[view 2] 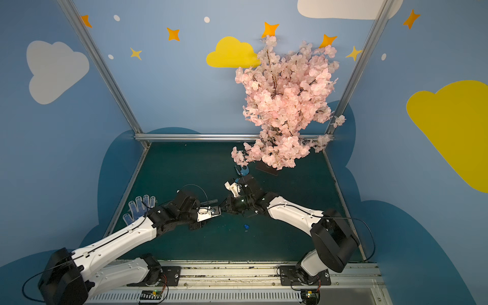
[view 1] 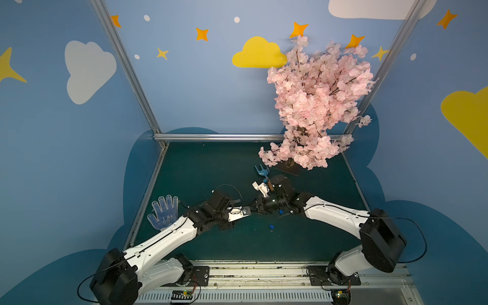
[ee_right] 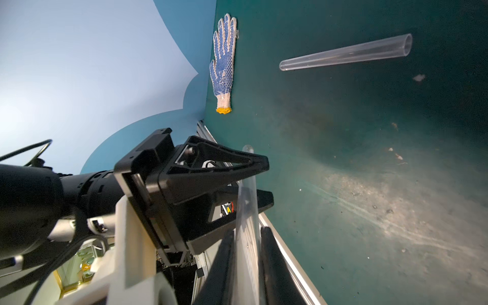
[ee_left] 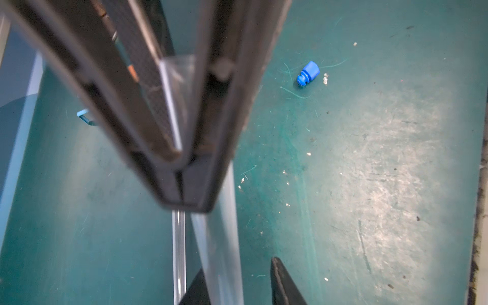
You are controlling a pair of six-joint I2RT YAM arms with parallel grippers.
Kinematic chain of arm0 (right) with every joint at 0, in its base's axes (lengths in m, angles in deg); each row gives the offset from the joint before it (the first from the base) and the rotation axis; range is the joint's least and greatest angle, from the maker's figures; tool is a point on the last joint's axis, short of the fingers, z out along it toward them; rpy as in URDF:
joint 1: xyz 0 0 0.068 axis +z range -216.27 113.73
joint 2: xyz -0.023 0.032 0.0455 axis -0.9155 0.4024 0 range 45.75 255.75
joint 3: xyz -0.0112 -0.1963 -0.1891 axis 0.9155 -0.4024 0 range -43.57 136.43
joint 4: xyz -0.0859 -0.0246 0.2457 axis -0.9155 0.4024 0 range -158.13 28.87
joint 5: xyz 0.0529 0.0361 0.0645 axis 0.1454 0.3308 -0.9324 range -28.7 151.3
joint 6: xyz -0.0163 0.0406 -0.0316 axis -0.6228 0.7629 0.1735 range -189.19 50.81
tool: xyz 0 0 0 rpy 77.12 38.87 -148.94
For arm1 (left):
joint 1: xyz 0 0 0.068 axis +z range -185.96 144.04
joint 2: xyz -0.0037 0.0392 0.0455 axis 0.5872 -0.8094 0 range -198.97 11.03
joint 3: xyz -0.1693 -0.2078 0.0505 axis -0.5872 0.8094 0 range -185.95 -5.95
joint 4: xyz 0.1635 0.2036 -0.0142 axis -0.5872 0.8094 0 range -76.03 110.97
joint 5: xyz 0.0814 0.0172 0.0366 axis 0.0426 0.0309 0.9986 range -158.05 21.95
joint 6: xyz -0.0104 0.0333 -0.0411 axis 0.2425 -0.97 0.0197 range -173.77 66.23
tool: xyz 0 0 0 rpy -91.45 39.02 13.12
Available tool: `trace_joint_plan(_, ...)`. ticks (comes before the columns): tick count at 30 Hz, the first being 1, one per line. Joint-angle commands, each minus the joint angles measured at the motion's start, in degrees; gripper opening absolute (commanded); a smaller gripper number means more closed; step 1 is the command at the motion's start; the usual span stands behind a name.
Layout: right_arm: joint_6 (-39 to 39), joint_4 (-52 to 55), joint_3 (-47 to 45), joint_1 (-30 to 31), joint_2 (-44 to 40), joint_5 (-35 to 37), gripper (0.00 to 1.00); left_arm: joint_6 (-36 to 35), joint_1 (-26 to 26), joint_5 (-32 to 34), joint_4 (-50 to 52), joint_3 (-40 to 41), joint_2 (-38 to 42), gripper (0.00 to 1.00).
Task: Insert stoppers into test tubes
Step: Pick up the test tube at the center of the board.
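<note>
My right gripper is shut on a clear test tube, held above the green mat. My left gripper faces it tip to tip. Its fingers stand open on either side of the same tube, with a gap at one finger. The tube's mouth sits between the right gripper's jaws with nothing in it. A second test tube lies alone on the mat. One blue stopper lies loose on the mat, seen in both top views. Another small blue piece shows under the right wrist.
A blue garden fork lies just behind the right arm. A dotted work glove lies at the mat's left edge. A pink blossom tree fills the back right corner. Metal frame rails border the mat.
</note>
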Motion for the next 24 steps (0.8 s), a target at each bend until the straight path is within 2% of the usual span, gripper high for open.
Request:
trace_joint_plan(1,1.2,-3.2,-1.0,-0.2,-0.7,-2.4,0.0,0.1,-0.1,-0.6,-1.1,0.6,0.8,0.34)
trace_joint_plan(6,2.3,-4.7,-2.2,-0.5,-0.7,-2.7,0.0,0.1,-0.1,-0.9,-1.4,0.8,1.7,0.26)
trace_joint_plan(14,3.1,-5.9,-3.3,-1.4,-0.9,-3.7,0.0,-0.4,-0.1,-1.2,-1.8,1.8,3.9,0.22)
trace_joint_plan(20,3.6,-7.3,-2.9,-1.2,-0.6,-5.0,0.0,-0.6,-0.2,-1.1,-1.7,1.7,2.6,0.25)
trace_joint_plan(24,3.8,-7.4,-3.0,-1.3,-0.4,-5.2,0.0,-0.7,-0.2,-1.5,-1.7,1.4,2.3,0.19)
